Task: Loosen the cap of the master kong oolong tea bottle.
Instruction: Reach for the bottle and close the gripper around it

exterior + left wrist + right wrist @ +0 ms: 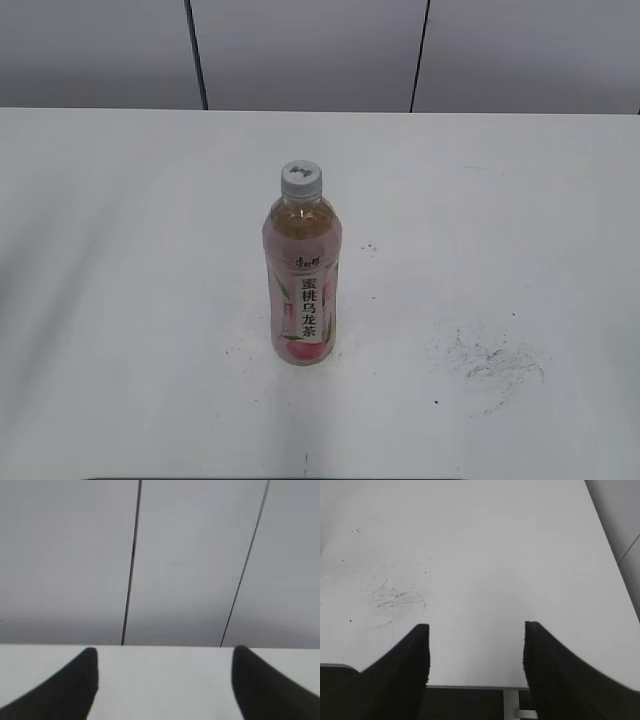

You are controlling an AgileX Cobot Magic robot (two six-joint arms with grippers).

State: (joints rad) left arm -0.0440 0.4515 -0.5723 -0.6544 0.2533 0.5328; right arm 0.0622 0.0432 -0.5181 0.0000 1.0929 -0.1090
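The master kong oolong tea bottle stands upright near the middle of the white table in the exterior view. It is slim, holds amber tea and has a pink label with a white strip of black characters. Its white-grey ribbed cap sits on top. Neither gripper shows in the exterior view. My left gripper is open and empty over bare table, facing the wall. My right gripper is open and empty over the table's near edge. The bottle is out of view in both wrist views.
Dark scuff marks lie on the table to the right of the bottle and also show in the right wrist view. A grey panelled wall stands behind the table. The table's front edge lies under the right gripper.
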